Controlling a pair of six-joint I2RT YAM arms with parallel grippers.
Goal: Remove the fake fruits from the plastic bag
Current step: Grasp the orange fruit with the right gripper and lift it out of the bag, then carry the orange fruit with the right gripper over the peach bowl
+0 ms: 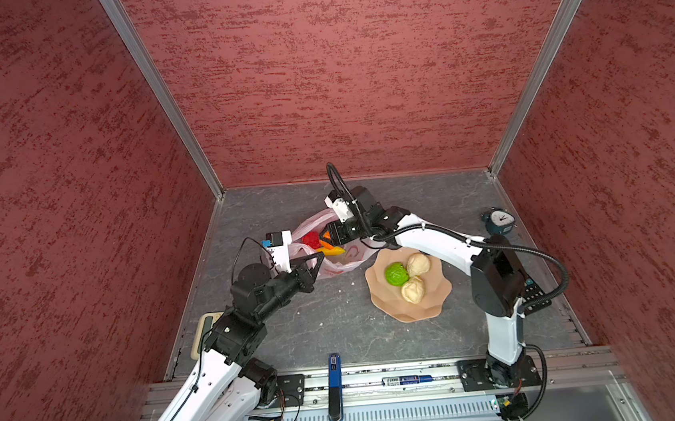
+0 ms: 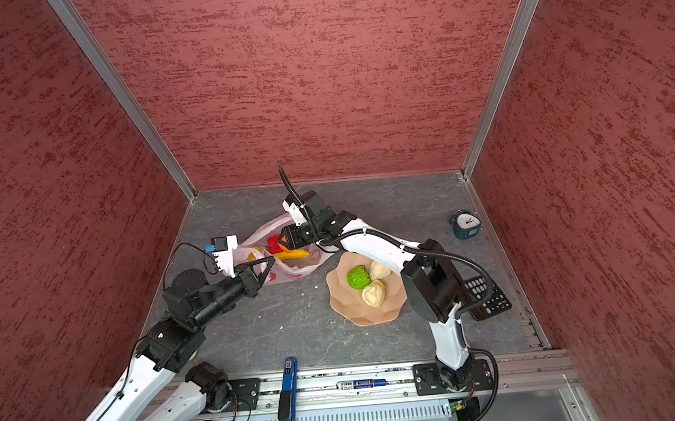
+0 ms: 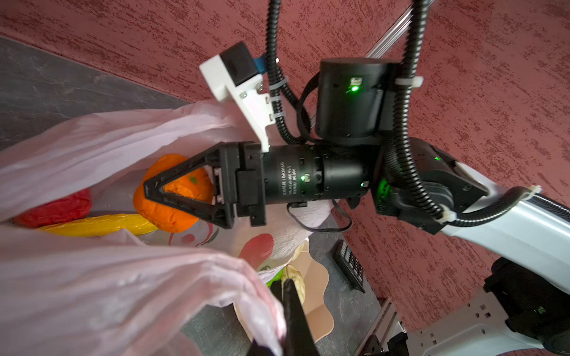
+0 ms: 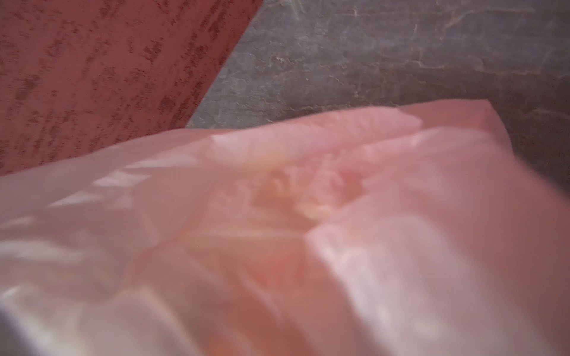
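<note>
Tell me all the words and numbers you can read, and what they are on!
"DAMIAO": on the black motor behind the right gripper.
Smaller print beside it: too small to read.
Numbers on the clock: too blurred.
Label on the blue tool: too small.

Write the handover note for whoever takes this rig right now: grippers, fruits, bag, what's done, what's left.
Left gripper: shut on the rim of the plastic bag, holding its mouth open.
Right gripper: inside the bag, apparently closed around the orange ball.
In the bag: the orange ball, red ball and banana.
Done: green ball and two cream balls lie in the peach dish.
Left: lift out the orange ball, then the red ball, the banana and anything hidden under the folds.
</note>
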